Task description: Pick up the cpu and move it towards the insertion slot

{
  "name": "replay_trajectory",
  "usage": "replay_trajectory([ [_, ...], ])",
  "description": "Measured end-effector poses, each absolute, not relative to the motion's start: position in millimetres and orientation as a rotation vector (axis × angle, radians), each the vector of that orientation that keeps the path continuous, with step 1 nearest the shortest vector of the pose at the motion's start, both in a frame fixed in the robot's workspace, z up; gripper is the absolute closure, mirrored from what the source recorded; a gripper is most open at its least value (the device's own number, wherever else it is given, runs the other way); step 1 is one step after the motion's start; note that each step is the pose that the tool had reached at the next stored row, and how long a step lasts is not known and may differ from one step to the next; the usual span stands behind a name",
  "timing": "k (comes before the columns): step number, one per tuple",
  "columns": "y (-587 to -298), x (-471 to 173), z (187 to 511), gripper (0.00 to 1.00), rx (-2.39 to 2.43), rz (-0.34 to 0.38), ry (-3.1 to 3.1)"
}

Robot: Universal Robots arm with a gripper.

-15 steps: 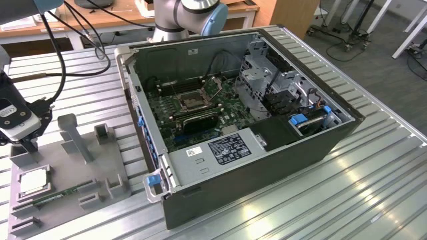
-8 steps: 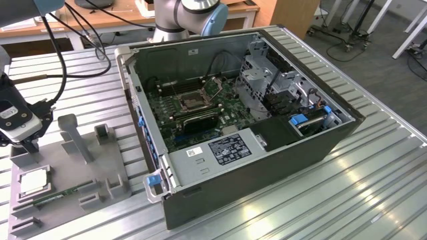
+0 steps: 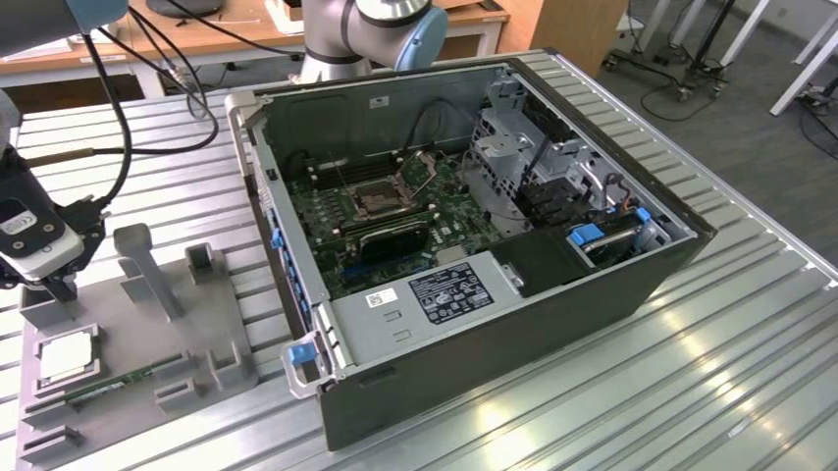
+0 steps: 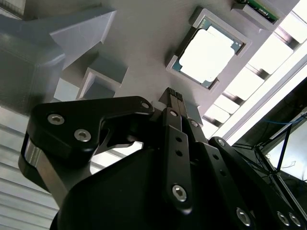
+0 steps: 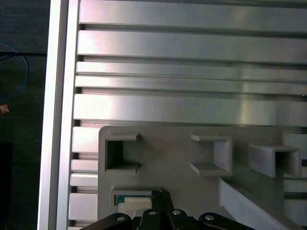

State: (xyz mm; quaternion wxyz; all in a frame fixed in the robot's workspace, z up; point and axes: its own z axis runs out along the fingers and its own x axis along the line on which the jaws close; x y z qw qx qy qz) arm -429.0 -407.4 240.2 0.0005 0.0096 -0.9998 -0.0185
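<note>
At the lower left of the exterior view, the hand (image 3: 58, 290) hangs near the cpu (image 3: 66, 355), which lies in its grey tray (image 3: 125, 343). The fingers are pressed together and hold nothing. The insertion slot (image 3: 380, 201) is well apart.

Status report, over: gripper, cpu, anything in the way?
Gripper shut, empty, over the fixture, just short of the cpu. Cpu untouched in its pocket. Slot in the case, near the exterior view's middle. Nothing between gripper and cpu.

no print legible on the power supply label (image 3: 452, 290).
</note>
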Motion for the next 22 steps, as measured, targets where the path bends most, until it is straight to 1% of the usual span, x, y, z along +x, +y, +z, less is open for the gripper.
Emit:
replay_trajectory([
  [15,-407.6,-432.3,237.0,0.89,0.030,-0.058,-3.140],
  [22,-412.0,-436.7,237.0,0.89,0.030,-0.058,-3.140],
])
